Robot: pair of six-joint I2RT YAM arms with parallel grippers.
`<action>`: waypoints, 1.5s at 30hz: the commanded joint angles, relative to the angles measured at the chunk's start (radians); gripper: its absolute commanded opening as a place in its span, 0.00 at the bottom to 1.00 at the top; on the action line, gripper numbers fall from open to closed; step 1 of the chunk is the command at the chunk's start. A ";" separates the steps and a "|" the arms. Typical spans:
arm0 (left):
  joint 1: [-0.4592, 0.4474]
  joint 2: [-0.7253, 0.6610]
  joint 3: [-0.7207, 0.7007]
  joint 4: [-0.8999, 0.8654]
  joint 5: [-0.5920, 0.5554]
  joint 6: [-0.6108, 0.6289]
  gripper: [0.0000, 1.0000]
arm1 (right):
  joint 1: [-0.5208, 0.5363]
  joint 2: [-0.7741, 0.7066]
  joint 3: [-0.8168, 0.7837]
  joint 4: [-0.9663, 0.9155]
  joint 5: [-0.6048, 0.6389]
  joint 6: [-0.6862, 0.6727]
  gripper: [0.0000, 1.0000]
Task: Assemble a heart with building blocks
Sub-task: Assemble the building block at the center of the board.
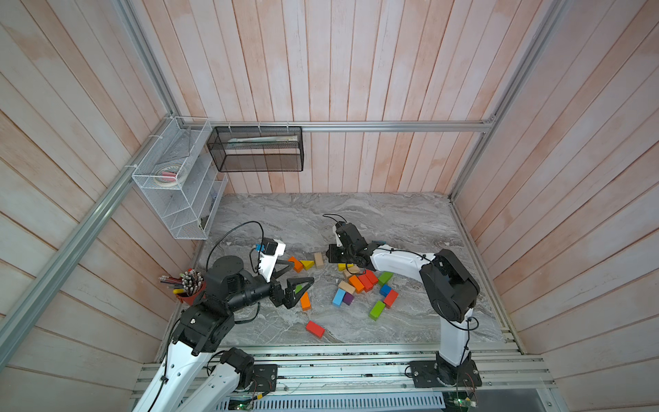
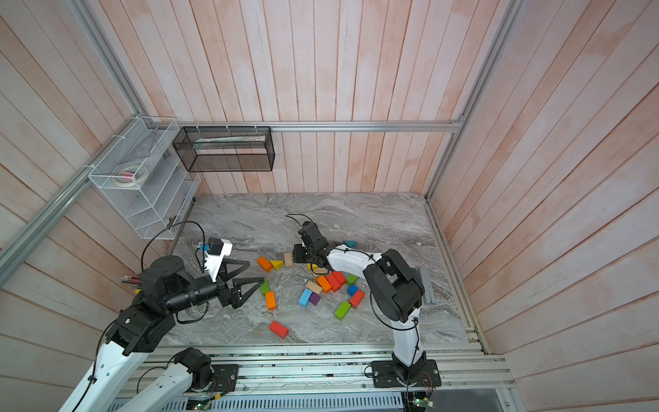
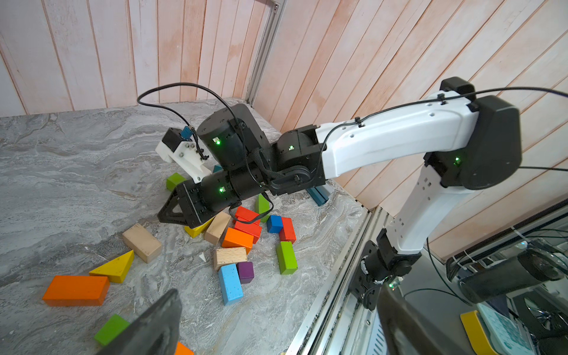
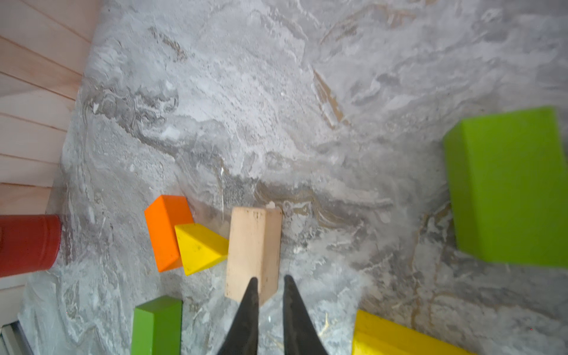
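Right hand [image 4: 270,278]: fingers drawn almost together with a thin slit between the tips, in the air short of the tan brick [image 4: 252,249]. They do not pinch it.
Tan brick: lying on the table [image 1: 392,221], left of the heap in both top views.
Yellow wedge [image 4: 199,246]: its point meets the tan brick's side and its back is against the orange brick [image 4: 164,230].
Heap of blocks [image 1: 356,283]: red, orange, tan, blue, purple and green pieces bunched under and beside the right forearm.
Left hand [image 1: 303,271]: spread wide and empty, above the table, apart from the right hand.
Green block [image 2: 264,286]: just beside the left hand's nearer finger, next to a second orange brick [image 2: 271,300].
Red brick [image 1: 315,329]: alone near the table's front edge.
Red cup [image 1: 190,296]: holding pencils [image 1: 189,280], at the table's left edge by the left arm.
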 commanded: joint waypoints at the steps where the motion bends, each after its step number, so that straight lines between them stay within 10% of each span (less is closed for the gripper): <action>1: -0.004 -0.007 -0.015 0.020 0.005 -0.009 1.00 | 0.000 0.057 0.053 -0.096 0.030 -0.064 0.15; 34: -0.005 -0.012 -0.020 0.020 -0.001 -0.009 1.00 | 0.054 0.110 0.132 -0.149 -0.068 -0.139 0.13; 45: -0.003 -0.015 -0.017 0.009 -0.010 -0.003 1.00 | 0.056 0.031 0.092 -0.206 -0.026 -0.511 0.50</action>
